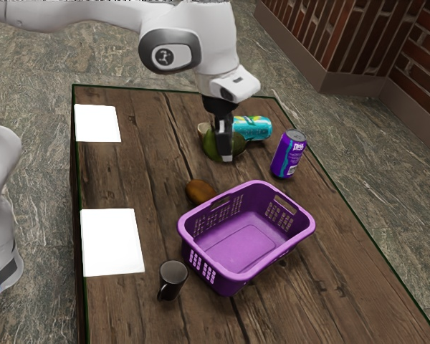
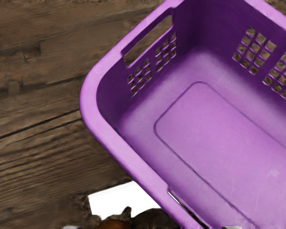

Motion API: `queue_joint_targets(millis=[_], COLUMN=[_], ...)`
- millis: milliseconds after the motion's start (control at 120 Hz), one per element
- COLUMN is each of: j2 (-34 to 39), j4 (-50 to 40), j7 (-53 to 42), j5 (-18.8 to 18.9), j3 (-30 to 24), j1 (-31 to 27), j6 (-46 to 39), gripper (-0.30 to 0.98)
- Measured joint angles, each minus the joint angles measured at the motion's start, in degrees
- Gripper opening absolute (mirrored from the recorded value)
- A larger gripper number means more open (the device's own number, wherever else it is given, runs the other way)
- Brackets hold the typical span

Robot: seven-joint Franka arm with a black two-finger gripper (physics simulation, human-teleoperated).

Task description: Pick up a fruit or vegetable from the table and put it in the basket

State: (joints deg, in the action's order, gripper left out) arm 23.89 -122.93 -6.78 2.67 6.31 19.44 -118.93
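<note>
Where the floor [image 1: 36, 64] of mottled grey stone meets the room's edge, red brick walls [image 1: 423, 75] are trimmed with a brown skirting [image 1: 351, 82]. On this floor is set a table [image 1: 154, 161] of dark, grained planks, on which two white sheets [image 1: 97, 123] [image 1: 112, 244] are laid along the exterior view's left edge.

Bare wood is left between the sheets and the purple basket [image 1: 228, 277]. Near the table's slanting edge at the exterior view's right, a purple can [image 1: 287, 155] is stood upright. Just beside the basket's wall, on the side toward the gripper [image 1: 226, 152], a brown potato [image 1: 200, 191] is placed, and a black mug [image 1: 173, 279] is set near the opposite end of that wall.

The gripper is seen in front of a dark green fruit [image 1: 210, 148], with a teal can [image 1: 254, 129] lying on its side behind; whether the gripper is spread or closed on the fruit cannot be told. The fruit is outside the basket's outline in the exterior view.

In the wrist view, the basket's slotted handle, pierced walls and smooth bottom are shown from above. A white patch is seen past the rim, and by it, at the lower edge, orange-brown and dark shapes are cut off, too partial to be named.
</note>
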Motion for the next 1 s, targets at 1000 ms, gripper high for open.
queue_joint_targets(millis=[1000], j2=[-15.8], j4=[17.5], j7=[-0.2], j5=[-0.7], j3=[-10.7], j1=[2.2], j6=[2.6], gripper=[0.52])
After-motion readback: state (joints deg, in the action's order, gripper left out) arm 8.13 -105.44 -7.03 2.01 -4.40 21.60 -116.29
